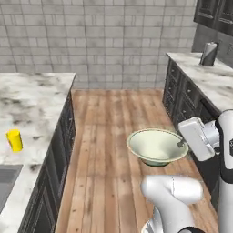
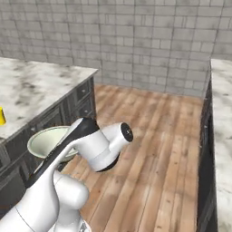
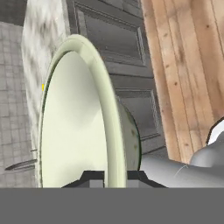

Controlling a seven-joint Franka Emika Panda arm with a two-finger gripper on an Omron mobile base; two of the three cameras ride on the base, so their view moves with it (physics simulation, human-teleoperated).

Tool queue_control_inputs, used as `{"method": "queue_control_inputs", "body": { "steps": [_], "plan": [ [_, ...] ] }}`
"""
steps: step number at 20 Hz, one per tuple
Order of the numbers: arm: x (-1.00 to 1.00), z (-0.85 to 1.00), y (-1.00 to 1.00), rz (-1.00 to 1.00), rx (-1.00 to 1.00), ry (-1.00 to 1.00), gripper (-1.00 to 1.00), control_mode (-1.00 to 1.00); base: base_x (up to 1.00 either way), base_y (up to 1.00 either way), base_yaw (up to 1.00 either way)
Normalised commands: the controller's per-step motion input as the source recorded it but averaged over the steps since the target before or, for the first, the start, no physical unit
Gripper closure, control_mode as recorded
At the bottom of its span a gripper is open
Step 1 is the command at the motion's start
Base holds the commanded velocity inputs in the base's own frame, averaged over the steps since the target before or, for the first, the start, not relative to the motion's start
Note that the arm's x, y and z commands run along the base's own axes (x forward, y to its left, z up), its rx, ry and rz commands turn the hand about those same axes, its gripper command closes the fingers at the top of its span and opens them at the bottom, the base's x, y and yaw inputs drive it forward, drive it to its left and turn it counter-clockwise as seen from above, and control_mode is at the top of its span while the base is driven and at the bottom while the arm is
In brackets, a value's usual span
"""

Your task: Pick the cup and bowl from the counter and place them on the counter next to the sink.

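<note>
Two-finger gripper clamped on thick rim of wide round glossy cream-green bowl, held above wood-plank floor; small yellow cylindrical cup upright on veined white marble counter.

The counter on the left is white stone with grey and brown marks, and it sits on dark cabinets. A small yellow cup stands upright on it, near the front edge. Just past the cup, at the bottom corner of the left base view, the grey sink is sunk into the counter. In the right base view the same counter runs along the left side, with the cup at the picture's edge. Across the room is another counter of the same stone. A shiny grey can stands on it, far back. A brown wooden floor lies between the two counters.
</note>
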Motion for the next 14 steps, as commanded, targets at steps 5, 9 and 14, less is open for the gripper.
{"method": "queue_control_inputs", "body": {
  "steps": [5, 9, 14],
  "plan": [
    [0.00, 0.00, 0.00, 0.00, 0.00, 0.00, 1.00, 1.00, -0.01, 0.03, 0.88],
    [0.00, 0.00, 0.00, 0.00, 0.00, 0.00, 1.00, 1.00, -0.80, 0.01, 0.76],
    [0.00, 0.00, 0.00, 0.00, 0.00, 0.00, 1.00, 1.00, -0.91, 0.00, 0.58]
  ]
}}
